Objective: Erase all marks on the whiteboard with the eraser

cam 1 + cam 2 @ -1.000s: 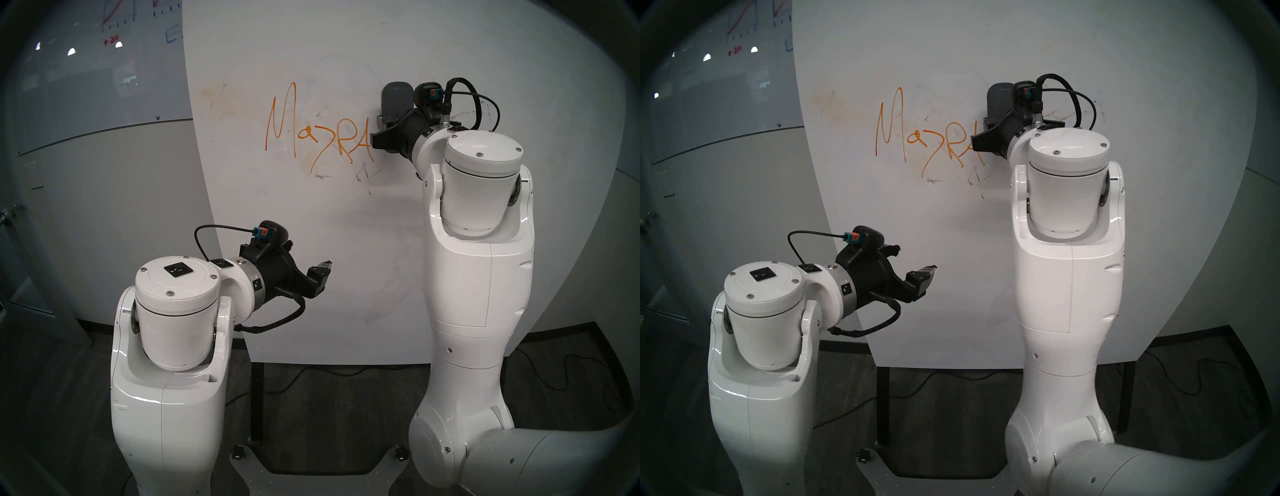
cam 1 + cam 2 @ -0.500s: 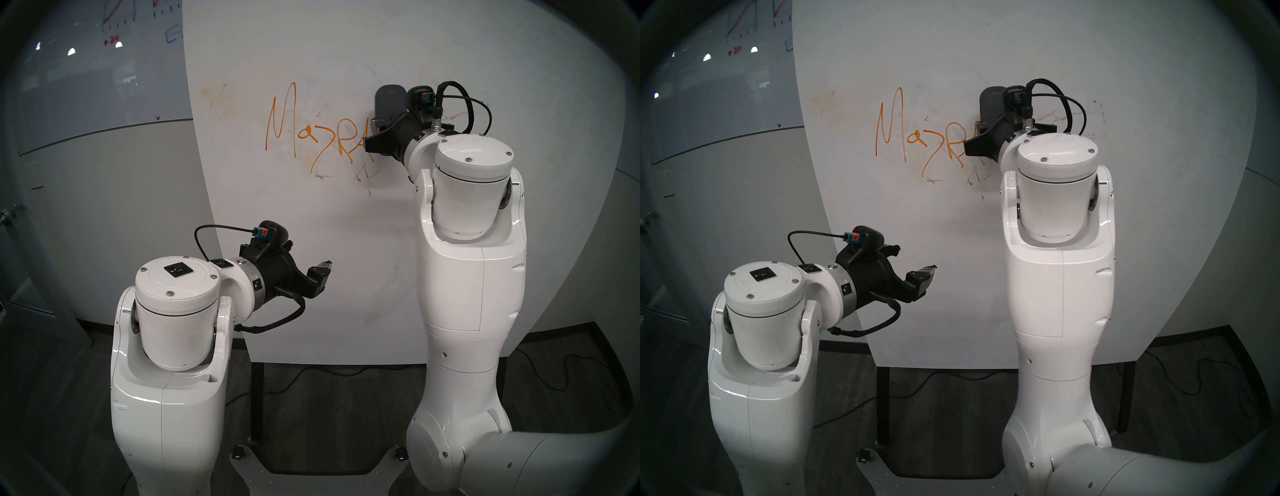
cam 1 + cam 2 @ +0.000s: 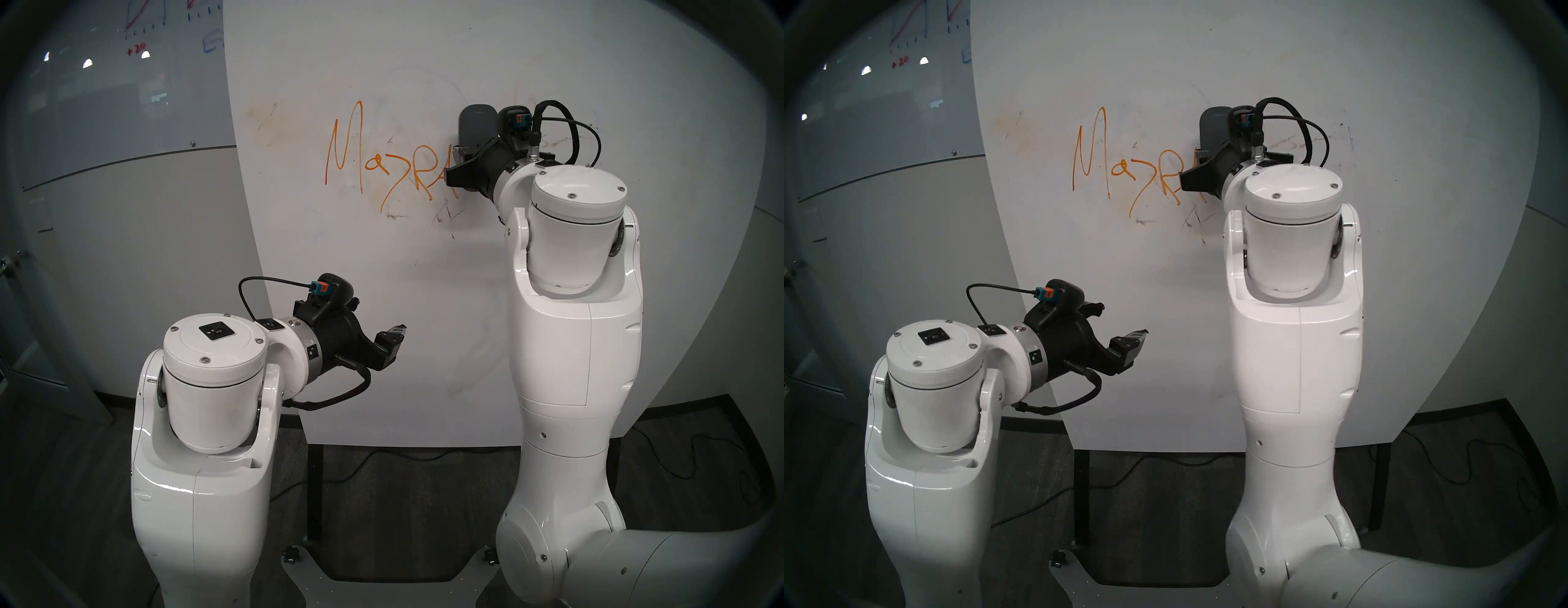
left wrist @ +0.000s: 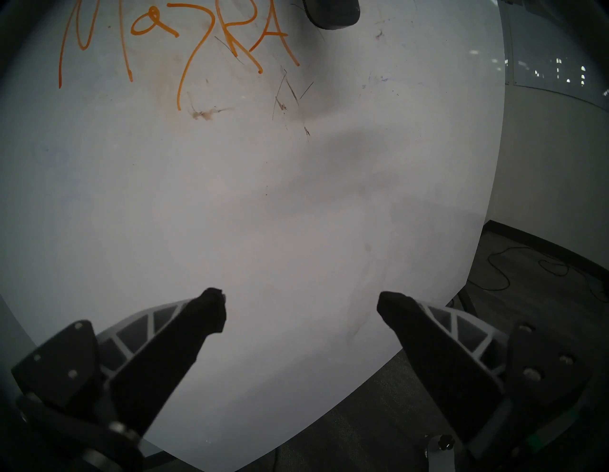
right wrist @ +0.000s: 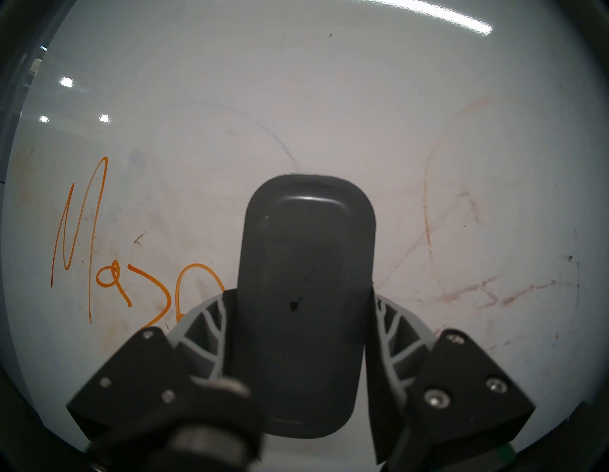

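The whiteboard (image 3: 424, 297) stands upright in front of me. Orange letters (image 3: 360, 161) cross its middle, with dark scratches (image 3: 443, 216) and a brownish smudge (image 4: 204, 113) just below them. My right gripper (image 3: 469, 148) is shut on the dark grey eraser (image 3: 477, 123) and holds it upright against the board at the right end of the letters. In the right wrist view the eraser (image 5: 303, 280) fills the centre and hides the last letters; faint reddish strokes (image 5: 478, 286) lie to its right. My left gripper (image 4: 303, 303) is open and empty, low before the board's lower left.
A glossy glass board (image 3: 140, 42) with red and blue drawings hangs on the wall at the upper left. The whiteboard's black leg (image 3: 315, 492) and a cable (image 3: 403, 458) are on the dark floor below. My right arm (image 3: 577, 339) hides part of the board.
My right gripper has carried the eraser a little to the left, onto the last letter, then nearly stopped. The left arm has shifted very slightly.
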`<move>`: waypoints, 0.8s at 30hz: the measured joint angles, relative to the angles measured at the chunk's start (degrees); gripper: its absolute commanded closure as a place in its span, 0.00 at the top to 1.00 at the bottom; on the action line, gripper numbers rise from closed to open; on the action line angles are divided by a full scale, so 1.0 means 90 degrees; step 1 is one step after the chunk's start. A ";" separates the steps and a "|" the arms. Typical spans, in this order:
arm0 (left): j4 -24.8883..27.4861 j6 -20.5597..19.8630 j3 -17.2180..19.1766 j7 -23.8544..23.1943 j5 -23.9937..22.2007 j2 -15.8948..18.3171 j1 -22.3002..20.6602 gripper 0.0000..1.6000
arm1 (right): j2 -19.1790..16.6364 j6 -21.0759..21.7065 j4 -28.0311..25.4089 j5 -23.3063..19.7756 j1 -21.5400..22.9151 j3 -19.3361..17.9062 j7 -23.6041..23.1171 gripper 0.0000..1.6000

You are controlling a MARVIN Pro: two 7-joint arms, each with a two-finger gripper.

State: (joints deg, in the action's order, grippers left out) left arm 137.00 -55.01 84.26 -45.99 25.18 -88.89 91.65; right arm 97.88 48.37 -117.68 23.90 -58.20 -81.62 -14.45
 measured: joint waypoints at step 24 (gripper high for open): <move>0.0180 0.0171 0.0927 -0.0260 0.0090 0.0268 0.0614 1.00 | 0.0000 0.0000 -0.0001 -0.0165 -0.0010 -0.0030 0.0054 0.00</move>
State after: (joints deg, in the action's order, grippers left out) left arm 138.62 -53.47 92.61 -48.33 25.99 -86.48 97.17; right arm 97.88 48.37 -117.69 22.42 -58.29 -81.89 -13.96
